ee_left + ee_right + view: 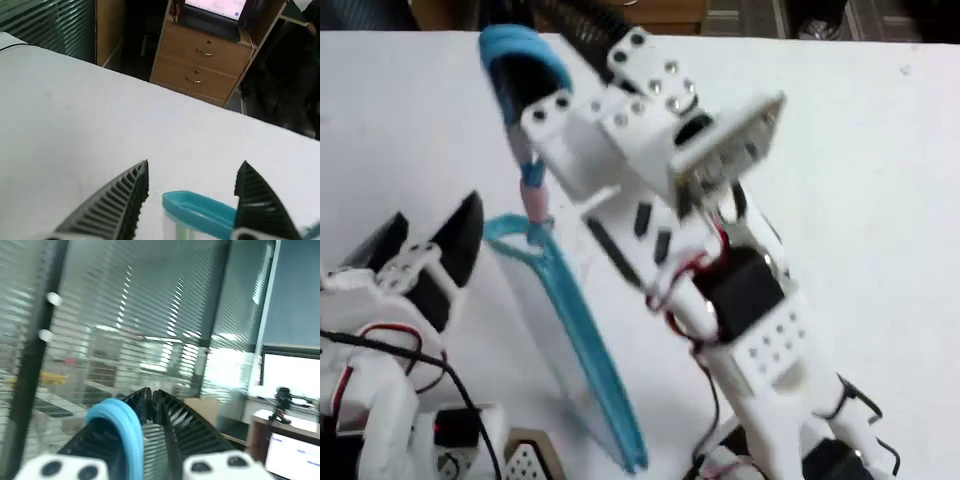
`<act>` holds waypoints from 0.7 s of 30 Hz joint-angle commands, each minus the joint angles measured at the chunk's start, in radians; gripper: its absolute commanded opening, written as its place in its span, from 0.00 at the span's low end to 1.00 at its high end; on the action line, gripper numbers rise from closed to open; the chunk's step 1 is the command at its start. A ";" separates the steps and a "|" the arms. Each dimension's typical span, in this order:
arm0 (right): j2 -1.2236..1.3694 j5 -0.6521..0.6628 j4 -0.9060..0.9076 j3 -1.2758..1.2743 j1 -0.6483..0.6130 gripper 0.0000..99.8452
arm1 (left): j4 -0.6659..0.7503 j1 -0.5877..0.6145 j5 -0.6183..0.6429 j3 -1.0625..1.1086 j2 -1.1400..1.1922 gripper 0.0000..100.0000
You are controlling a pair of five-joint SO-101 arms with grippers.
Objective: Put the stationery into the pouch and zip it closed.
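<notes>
Over the table (pixel 880 150), raised right fingers (pixel 187 427) closed with pouch's blue strap loop around one, left fingers (pixel 120 200) spread low beside pouch (pixel 578 340)

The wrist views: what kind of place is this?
Probably an office: a wooden drawer cabinet under a lit screen, slatted window blinds, and a monitor.

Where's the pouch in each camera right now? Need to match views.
High view: pouch hangs by its strap from the right gripper, left of centre, blue edge slanting down.
Left wrist view: its blue end shows between the open fingers.
Right wrist view: aimed at window blinds, off the table.
Shared landmark: left gripper, black fingers beside the pouch.
</notes>
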State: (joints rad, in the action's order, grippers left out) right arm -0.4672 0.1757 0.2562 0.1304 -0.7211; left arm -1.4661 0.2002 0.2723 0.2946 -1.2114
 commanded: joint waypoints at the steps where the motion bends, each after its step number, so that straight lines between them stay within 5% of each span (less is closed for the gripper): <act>1: 0.038 0.000 -0.022 0.141 0.031 0.02 | -0.032 0.010 0.014 -0.110 -0.001 0.29; 12: 0.263 0.008 -0.021 0.477 0.035 0.02 | -0.094 0.004 0.011 -0.175 -0.001 0.29; 21: 0.394 0.008 0.035 0.522 0.099 0.02 | -0.124 -0.156 -0.038 -0.028 -0.004 0.28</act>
State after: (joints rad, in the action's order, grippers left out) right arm -0.0667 0.1757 0.2624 0.5984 -0.6490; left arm -1.5812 0.0652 0.2432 0.2302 -1.2144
